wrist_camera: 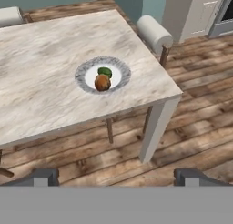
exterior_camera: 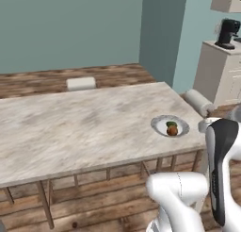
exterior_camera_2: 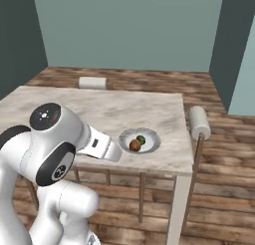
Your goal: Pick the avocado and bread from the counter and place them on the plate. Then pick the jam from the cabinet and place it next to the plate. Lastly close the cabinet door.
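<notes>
The gripper (wrist_camera: pixel 116 175) stands nearest, its two dark fingertips (wrist_camera: pixel 44 175) set wide apart at the bottom of the hand view with nothing between them; it is open and empty. It is held back from and above the near edge of the table (wrist_camera: pixel 41 50), looking down across the wooden floor (wrist_camera: pixel 191 127), a posture that suits carrying nothing and moving on. Beyond the table edge sits the plate (wrist_camera: pixel 86 67), grey-rimmed, near the corner by the table leg. On it lie the bread (wrist_camera: pixel 102 83), a brown rounded piece, and the avocado (wrist_camera: pixel 104 72), dark green, touching or just beside each other. Judged from this, the first stage is complete and the jam stage is pending; no jam is seen beside the plate. Both foods lie well ahead of the gripper, roughly on its centre line. Further off, a stool (wrist_camera: pixel 154 32) stands at the table's end, and light cabinets (exterior_camera: pixel 221 70) with a coffee machine (exterior_camera: pixel 228 33) occupy the far corner.
</notes>
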Tool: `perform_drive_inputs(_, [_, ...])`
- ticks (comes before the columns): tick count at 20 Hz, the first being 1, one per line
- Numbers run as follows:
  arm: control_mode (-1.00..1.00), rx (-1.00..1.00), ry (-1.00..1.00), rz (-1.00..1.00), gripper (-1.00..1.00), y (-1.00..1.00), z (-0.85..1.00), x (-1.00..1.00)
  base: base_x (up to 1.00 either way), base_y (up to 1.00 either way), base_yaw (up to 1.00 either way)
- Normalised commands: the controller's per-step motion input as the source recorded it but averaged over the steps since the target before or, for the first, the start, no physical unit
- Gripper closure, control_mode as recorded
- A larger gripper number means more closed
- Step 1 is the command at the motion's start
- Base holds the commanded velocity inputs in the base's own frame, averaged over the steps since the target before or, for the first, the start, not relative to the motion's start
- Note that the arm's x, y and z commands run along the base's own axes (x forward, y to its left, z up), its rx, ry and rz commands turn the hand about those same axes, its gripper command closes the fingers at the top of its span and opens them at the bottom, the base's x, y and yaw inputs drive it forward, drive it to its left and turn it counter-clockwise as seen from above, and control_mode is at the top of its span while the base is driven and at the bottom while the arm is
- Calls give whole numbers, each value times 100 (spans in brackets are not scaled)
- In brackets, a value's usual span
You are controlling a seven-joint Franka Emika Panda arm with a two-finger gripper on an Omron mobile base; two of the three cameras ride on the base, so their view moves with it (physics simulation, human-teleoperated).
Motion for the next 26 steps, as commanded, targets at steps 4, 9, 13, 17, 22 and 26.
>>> perform_drive_inputs(4, [100, 0, 0, 0, -100, 0, 0, 0, -41, 0, -21])
perform_drive_inputs(9, [100, 0, 0, 0, -100, 0, 0, 0, -34, 0, -22])
perform_drive_inputs(13, [100, 0, 0, 0, -100, 0, 0, 0, -29, 0, -23])
perform_drive_inputs(17, [100, 0, 0, 0, -100, 0, 0, 0, -22, 0, -25])
perform_drive_inputs(22, [100, 0, 0, 0, -100, 0, 0, 0, -19, 0, -31])
perform_drive_inputs(26, [100, 0, 0, 0, -100, 0, 0, 0, -15, 1, -33])
